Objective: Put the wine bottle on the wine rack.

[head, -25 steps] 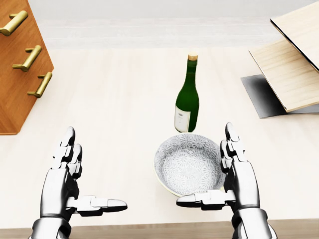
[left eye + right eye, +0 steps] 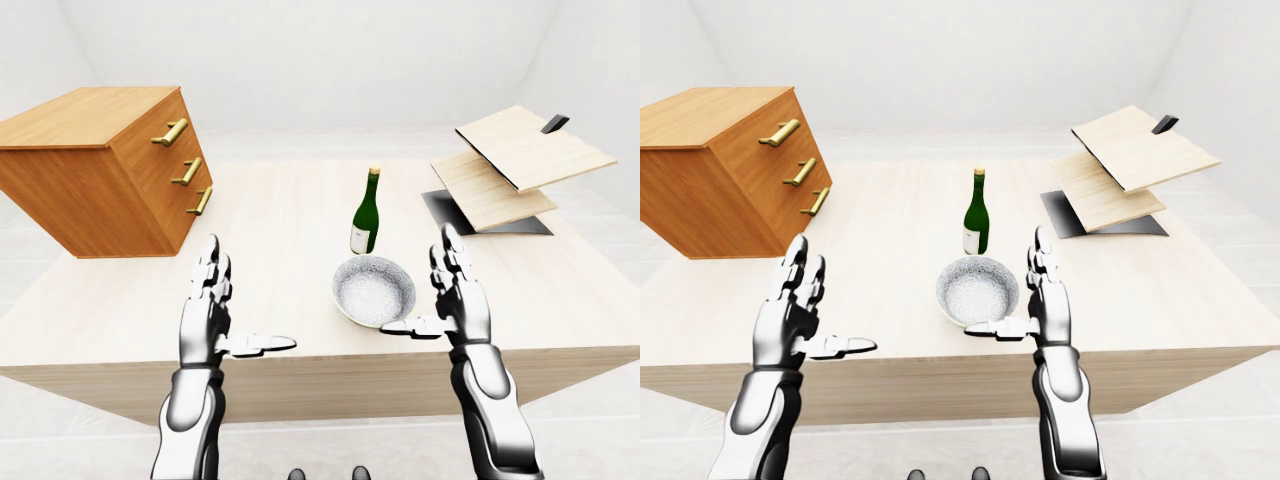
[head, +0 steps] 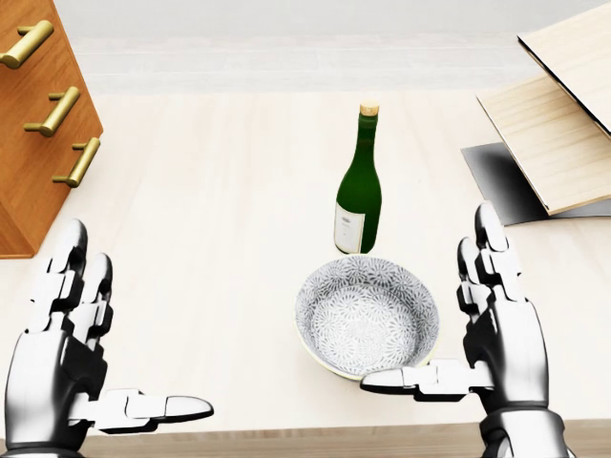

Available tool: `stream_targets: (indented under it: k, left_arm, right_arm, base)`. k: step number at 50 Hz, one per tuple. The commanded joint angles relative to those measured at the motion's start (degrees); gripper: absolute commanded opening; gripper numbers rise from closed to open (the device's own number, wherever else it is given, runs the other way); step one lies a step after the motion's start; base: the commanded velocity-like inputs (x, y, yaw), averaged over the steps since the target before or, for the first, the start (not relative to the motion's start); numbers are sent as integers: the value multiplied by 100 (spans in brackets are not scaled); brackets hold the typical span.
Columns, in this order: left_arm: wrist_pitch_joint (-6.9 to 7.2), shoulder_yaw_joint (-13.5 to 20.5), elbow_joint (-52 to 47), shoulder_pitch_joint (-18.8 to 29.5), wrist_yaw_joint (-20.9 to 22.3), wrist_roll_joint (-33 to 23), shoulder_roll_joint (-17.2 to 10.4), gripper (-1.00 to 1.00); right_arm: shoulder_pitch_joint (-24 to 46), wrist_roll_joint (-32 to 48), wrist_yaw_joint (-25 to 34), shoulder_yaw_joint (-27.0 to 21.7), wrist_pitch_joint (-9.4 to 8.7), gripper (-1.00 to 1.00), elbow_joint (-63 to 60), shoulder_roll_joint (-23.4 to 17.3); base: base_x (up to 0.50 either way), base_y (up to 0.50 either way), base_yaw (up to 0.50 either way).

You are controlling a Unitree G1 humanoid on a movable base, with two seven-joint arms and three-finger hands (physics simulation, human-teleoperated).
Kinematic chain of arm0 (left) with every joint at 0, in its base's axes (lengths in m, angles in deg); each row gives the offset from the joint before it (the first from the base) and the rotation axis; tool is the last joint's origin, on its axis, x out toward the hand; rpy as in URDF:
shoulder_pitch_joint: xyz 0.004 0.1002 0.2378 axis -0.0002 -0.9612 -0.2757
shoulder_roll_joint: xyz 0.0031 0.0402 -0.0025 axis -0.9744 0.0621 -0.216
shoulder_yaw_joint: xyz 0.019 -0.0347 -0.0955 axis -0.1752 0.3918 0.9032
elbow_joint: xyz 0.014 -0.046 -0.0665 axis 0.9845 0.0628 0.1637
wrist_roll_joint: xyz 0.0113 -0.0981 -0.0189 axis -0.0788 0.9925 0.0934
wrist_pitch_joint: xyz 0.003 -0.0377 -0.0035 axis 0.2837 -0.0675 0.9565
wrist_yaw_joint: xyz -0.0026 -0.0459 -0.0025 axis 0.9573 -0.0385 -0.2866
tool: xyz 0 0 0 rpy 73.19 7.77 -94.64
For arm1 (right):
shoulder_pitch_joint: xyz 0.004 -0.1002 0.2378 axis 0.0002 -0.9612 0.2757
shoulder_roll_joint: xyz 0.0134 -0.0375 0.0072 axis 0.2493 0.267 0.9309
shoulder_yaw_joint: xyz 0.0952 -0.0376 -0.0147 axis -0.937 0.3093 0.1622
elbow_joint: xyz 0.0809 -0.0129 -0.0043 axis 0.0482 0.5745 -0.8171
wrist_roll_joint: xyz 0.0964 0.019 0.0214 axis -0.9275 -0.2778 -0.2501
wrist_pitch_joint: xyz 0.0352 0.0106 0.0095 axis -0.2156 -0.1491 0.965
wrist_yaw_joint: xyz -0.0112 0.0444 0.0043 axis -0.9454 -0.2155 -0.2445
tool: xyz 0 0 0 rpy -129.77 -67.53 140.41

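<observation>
Standing at the near edge of the pale table [image 2: 300, 210], the robot holds both forearms up with palms facing each other. At the far left a wooden drawer chest [image 2: 100, 170] with brass handles sits on the tabletop. The left hand [image 3: 67, 353] is raised at the near left, its fingers [image 3: 72, 277] straight and pointing away, thumb stuck out sideways toward the right; it is spread wide and grips nothing. Past the middle, the green wine bottle [image 3: 360, 186] stands upright on the table, farther away than a patterned bowl [image 3: 366, 315] just beside it. The right hand [image 3: 492, 329] mirrors the left: fingers up, thumb jutting left over the bowl's near rim, spread and empty. At the far right the wine rack [image 2: 515, 165], slanted light wood boards on a dark base, stands well apart from the bottle.
</observation>
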Motion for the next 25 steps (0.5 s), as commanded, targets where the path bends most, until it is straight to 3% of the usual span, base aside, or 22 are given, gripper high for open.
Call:
stream_targets:
  k: [1,14,25]
  left_arm:
    - [0,39,-928,-405,243,86,47,100]
    - [0,153,-831,-296,256,25,90,100]
    - [0,90,-835,-304,257,-52,105,100]
  right_arm:
    - [-208,72,121,-109,0,100,-878,44]
    - [-190,85,261,-151,0,100,-818,101]
    - [-289,53,292,-179,0,100,-770,116]
  base:
    - [0,0,0]
    - [0,0,2]
    - [0,0,50]
